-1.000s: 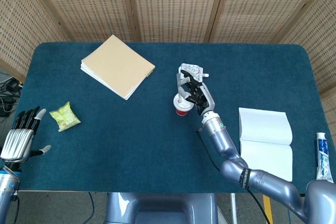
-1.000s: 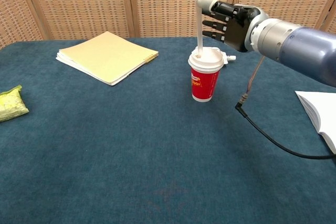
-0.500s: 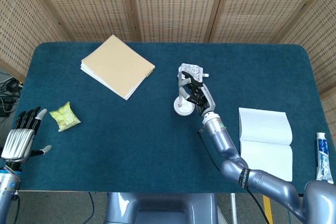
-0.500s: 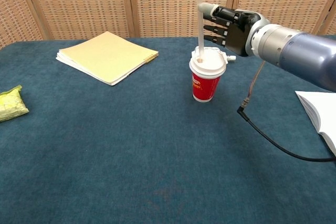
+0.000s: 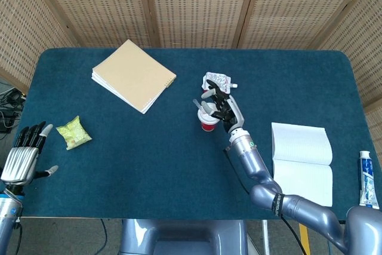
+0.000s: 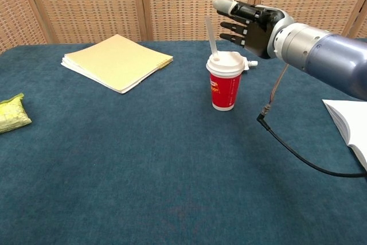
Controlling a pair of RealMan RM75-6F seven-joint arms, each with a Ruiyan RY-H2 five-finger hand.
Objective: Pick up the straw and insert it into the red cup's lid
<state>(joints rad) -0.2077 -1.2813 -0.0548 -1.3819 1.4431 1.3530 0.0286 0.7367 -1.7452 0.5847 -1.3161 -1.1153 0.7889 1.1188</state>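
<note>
The desk [image 6: 114, 170] is deep teal. The cup [image 6: 224, 90] is red (white print on its side) under a white lid [image 6: 225, 63], the notebook [image 6: 117, 61] tan, the snack packet [image 6: 11, 113] yellow-green, the fingers [image 6: 232, 25] black.

a staged test room: woven screen panels [image 5: 197, 4] behind a blue-carpeted table [image 5: 149, 147].

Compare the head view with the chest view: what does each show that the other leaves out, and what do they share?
Only the head view shows the left hand, open and holding nothing at the table's near left edge, and the toothpaste tube at far right. Only the chest view shows the red cup side-on, with the straw leaning left out of its lid. Both show the right hand open beside the straw, the tan notebook, the green packet and the open white book.
</note>
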